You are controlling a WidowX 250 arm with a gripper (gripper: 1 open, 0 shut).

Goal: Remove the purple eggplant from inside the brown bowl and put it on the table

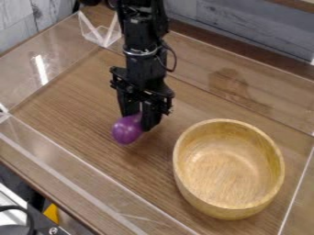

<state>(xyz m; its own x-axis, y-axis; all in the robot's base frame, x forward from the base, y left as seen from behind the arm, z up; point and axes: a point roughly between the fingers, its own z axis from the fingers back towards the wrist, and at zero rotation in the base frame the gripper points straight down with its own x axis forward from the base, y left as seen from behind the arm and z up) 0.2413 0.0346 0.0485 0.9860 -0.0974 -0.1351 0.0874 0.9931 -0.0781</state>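
The purple eggplant (pixel 125 131) is down at the table (pixel 86 119), left of the brown bowl (pixel 229 168), and outside it. My gripper (pixel 141 124) reaches straight down from above, its black fingers shut on the eggplant's right side. Whether the eggplant touches the tabletop I cannot tell. The bowl stands with nothing visible inside, about a hand's width to the right of the gripper.
Clear plastic walls (pixel 73 188) run along the table's front and left edges. A grey plank wall (pixel 245 23) stands behind the table. The arm's black column (pixel 140 37) rises over the table's middle.
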